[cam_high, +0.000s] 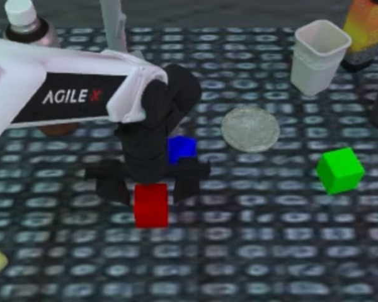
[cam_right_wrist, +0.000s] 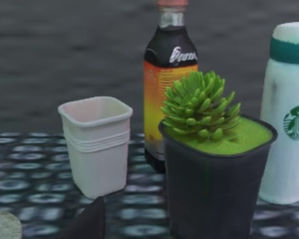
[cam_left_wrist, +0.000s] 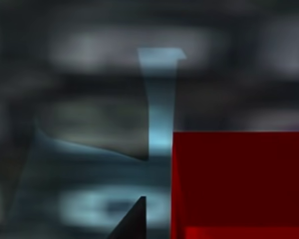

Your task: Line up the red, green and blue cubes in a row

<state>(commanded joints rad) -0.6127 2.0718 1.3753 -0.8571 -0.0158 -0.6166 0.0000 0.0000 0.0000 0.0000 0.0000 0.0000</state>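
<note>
The red cube lies left of the table's middle, toward the front. My left gripper hangs over its back edge, open, one black finger on each side of it and wide apart. In the left wrist view the red cube fills one side, with a gap between it and the only fingertip that shows. The blue cube sits just behind the gripper, partly hidden by it. The green cube lies alone at the right. Of my right gripper only one dark fingertip shows, in its own wrist view.
A white cup stands at the back right, and a flat silver disc lies beside the blue cube. An orange-labelled bottle, a potted succulent and a white tumbler stand at the far right. Another bottle stands back left.
</note>
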